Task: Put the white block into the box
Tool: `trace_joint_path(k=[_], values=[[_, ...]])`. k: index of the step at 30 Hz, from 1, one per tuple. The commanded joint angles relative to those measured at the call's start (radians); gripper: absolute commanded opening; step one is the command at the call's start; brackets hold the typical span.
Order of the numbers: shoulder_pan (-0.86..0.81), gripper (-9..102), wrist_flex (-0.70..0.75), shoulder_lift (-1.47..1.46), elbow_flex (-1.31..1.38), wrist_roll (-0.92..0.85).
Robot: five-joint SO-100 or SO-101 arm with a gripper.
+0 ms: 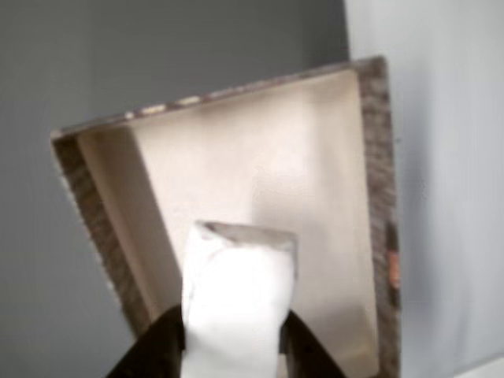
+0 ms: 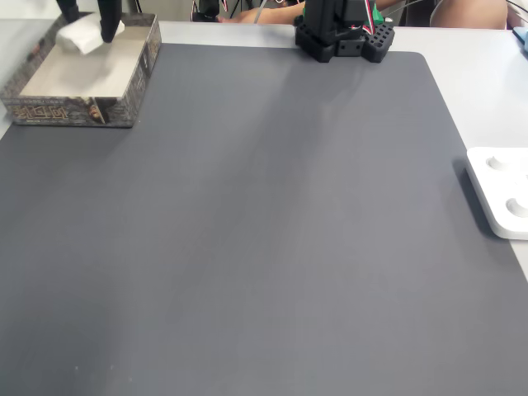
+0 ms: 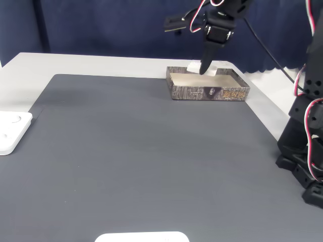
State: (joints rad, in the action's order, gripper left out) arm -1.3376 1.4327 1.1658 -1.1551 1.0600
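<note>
one small oblong white block sat clamped between the black jaws of the gripper, held above one open box with pale beige inner walls and a speckled brown-grey rim; printing on the box's outer side was too small to read

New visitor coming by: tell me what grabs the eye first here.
The white block pinched in the gripper, hanging over the open box at the mat's far corner. Next, the wide dark grey mat, nearly bare, with a flat white device just off its edge.
</note>
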Motion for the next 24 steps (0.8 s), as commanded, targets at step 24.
trace_joint_path(k=[24], values=[[-0.046, -2, 0.018, -0.225, 0.31, 0.293]])
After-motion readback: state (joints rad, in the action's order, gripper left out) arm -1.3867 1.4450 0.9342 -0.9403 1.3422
